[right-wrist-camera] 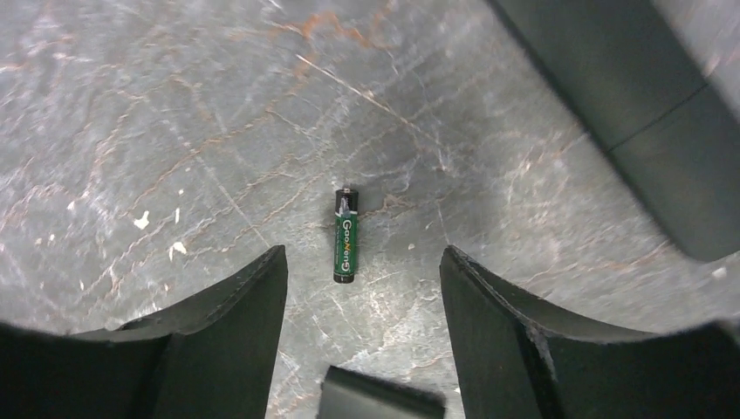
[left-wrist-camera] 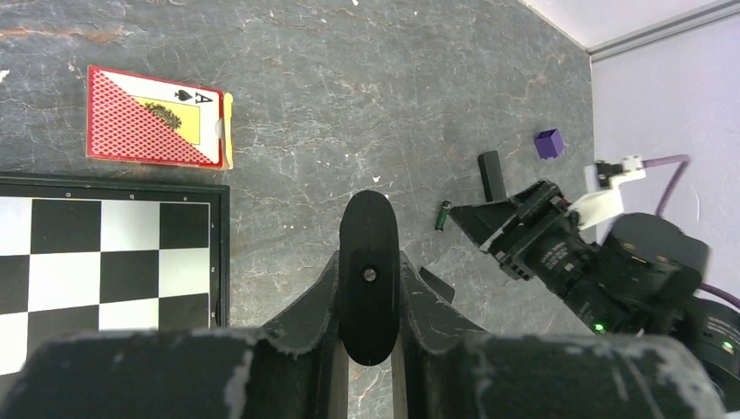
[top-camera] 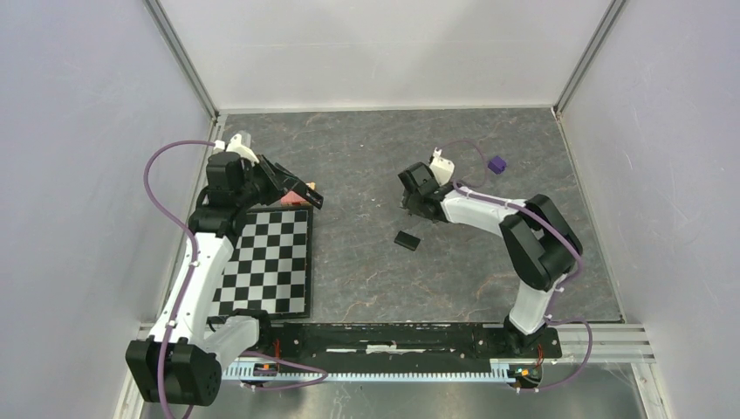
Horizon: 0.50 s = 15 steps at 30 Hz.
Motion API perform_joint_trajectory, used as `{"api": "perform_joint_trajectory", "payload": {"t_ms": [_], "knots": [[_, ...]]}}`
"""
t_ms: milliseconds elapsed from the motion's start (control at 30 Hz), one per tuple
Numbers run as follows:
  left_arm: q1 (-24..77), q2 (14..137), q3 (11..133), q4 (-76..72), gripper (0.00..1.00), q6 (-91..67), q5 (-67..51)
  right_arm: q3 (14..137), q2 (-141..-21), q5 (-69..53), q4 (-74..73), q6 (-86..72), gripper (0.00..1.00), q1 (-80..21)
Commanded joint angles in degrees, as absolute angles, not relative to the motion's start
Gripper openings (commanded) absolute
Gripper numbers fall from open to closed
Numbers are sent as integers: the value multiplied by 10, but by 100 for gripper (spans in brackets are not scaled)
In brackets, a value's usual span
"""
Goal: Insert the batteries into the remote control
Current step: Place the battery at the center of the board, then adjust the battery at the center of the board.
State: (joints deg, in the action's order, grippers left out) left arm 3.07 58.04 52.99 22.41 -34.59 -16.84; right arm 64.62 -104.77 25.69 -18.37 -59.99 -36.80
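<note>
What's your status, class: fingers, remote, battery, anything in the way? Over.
Left fingers shut on remote control. Right fingers open above green battery lying on table. Nothing between them.

The dark grey, veined table (top-camera: 366, 144) carries a black-and-white chessboard (top-camera: 270, 262) at the near left. Just beyond the board's far edge lies a red playing-card box (left-wrist-camera: 157, 118). A small black cover (top-camera: 407, 239) lies near the middle. A green-and-black battery (right-wrist-camera: 346, 236) lies flat a little farther back, and a purple cube (top-camera: 496, 164) sits at the far right.
</note>
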Motion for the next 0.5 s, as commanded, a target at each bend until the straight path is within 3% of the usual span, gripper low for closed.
{"api": "perform_joint_trajectory", "payload": {"t_ms": [0,67,167,333,467], "knots": [[29,584,545,194,2,-336,-181,621,-967,278,-53,-349,69,-363],[29,587,547,195,2,-335,-182,609,-956,231,30,-167,69,-357],[29,589,549,194,2,-333,-183,626,-964,172,38,66,71,-348],[29,591,554,199,2,-332,-184,705,-1028,36,-134,354,69,-332],[29,591,562,211,2,-327,-181,731,-1044,-24,-202,463,67,-313]]}}
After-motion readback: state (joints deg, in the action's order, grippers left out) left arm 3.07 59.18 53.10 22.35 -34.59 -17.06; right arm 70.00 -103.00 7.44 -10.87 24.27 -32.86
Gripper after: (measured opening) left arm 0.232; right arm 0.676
